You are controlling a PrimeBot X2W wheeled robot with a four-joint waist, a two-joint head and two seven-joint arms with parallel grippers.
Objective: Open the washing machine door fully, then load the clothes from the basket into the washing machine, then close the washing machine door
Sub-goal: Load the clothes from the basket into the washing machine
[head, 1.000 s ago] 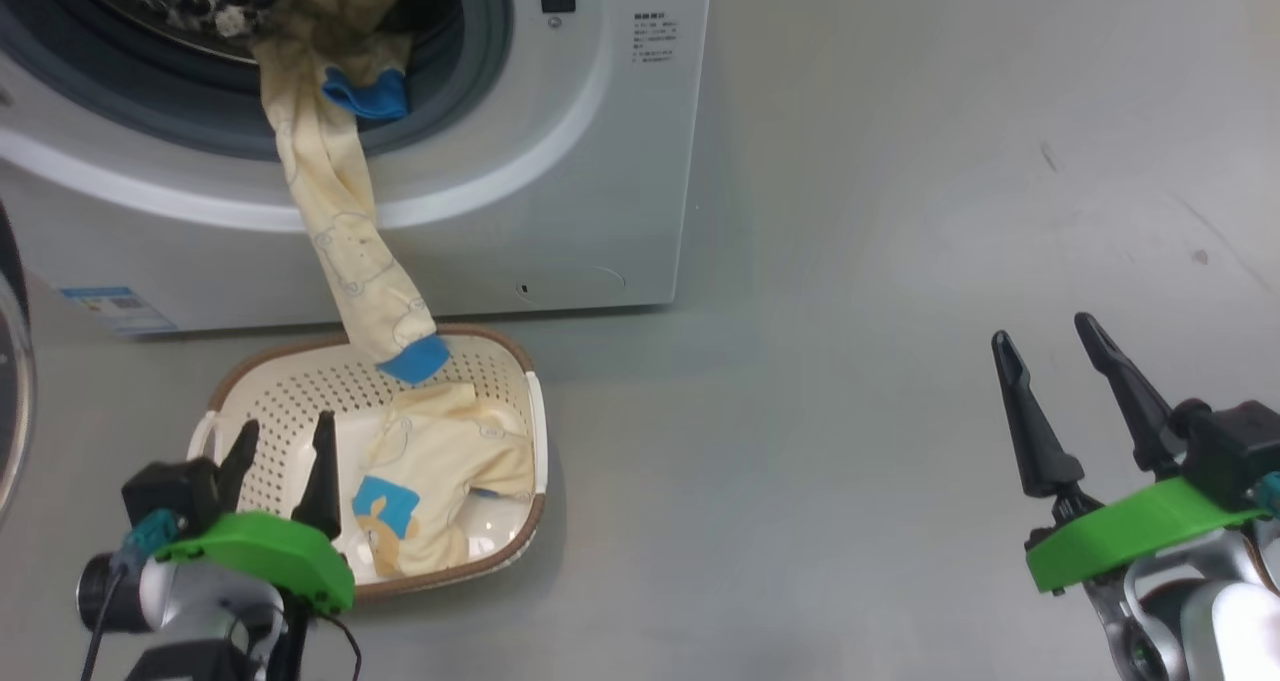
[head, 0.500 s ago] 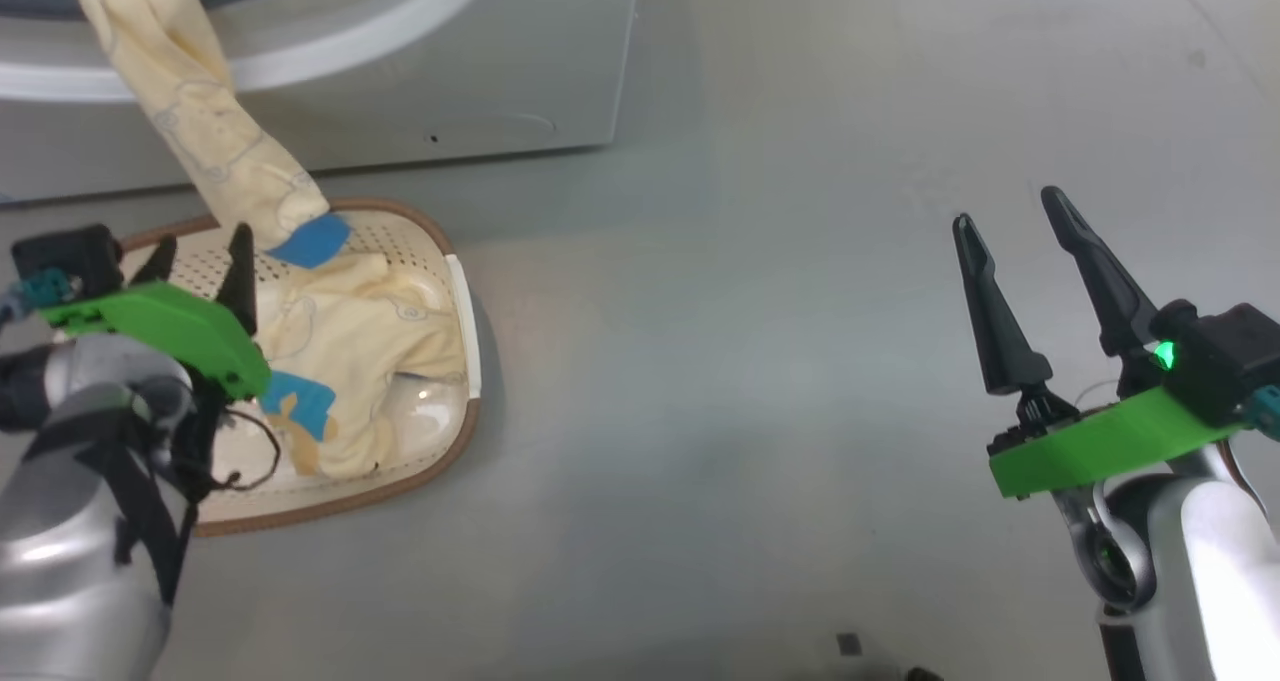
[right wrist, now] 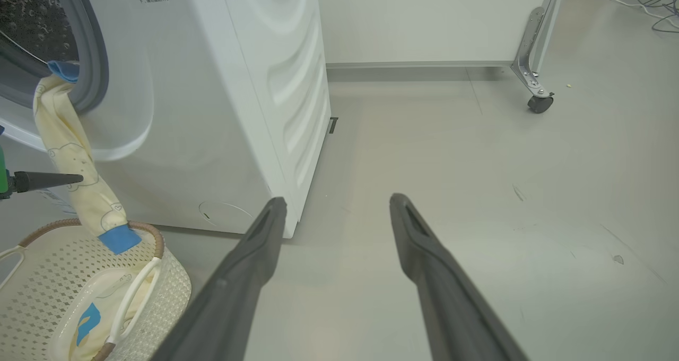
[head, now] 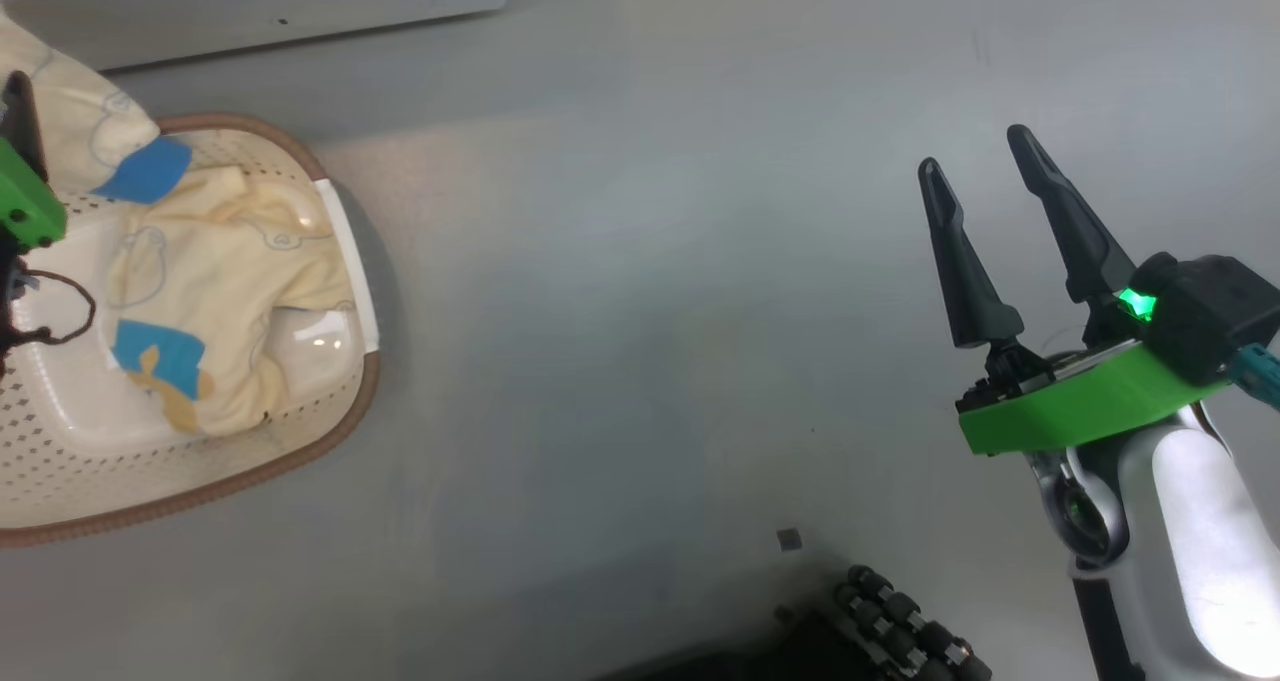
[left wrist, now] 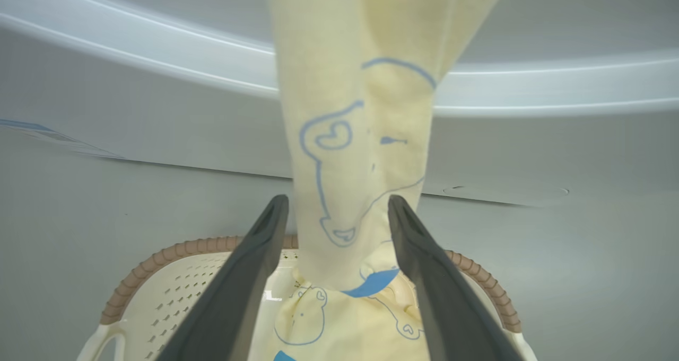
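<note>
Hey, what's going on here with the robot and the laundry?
A robot is unloading clothes from the washing machine into the basket. One yellow garment hangs from the drum opening down to the basket, and a second garment lies in the basket. The left gripper, jaws open, is lined up on the hanging garment but not closed on it. The right gripper hovers open over the floor, holding nothing.

The right claw point(head: 974, 151) sits at the frame's right, pale forearm point(head: 1205, 531) below, its fingers spread wide and pointing up; the left claw point(left wrist: 337, 199) gapes too.
</note>
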